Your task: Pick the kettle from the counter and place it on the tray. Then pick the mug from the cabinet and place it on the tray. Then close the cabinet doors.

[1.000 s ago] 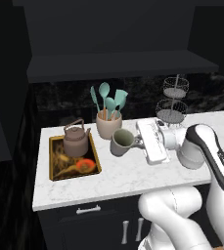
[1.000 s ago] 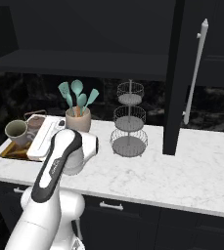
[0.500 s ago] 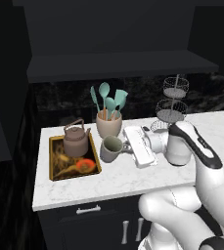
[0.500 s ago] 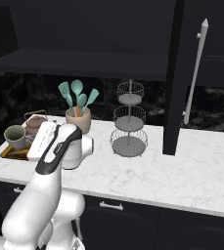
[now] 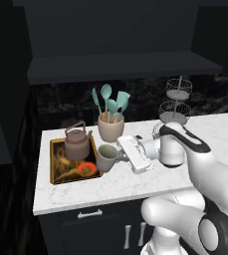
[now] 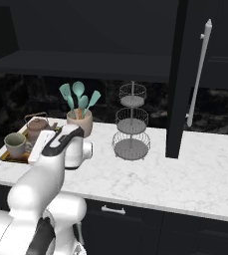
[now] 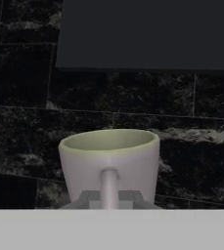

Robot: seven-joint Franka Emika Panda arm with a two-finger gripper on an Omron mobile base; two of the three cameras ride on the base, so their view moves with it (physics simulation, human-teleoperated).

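The cabinet (image 5: 120, 37) is mostly lost in darkness, its shelf edge just readable, and only 1 of the cabinet doors (image 6: 185, 79) stands out, cut off at the top of the right base view. The counter (image 5: 135, 184) is partly covered by the white arm, which also hides the lower tier of the wire stand (image 6: 131, 122) in the left base view. The tray (image 5: 54, 164) lies at the counter's left end, near the back edge, its dark picture hard to make out apart from an orange spot. The kettle (image 5: 77, 143) stands on the tray's back part. A crock of teal utensils (image 5: 110, 122) sits just beside the tray at the counter's back. The mug (image 5: 105, 157) is upright over the tray's right rim; whether it touches the tray cannot be told. The gripper (image 5: 119, 155) is pinched on the mug's handle, its tips barely visible in the hand view.

Since half a second ago, the arm has carried the mug further left, from beside the tray to its right rim.

No writing or labels can be read.
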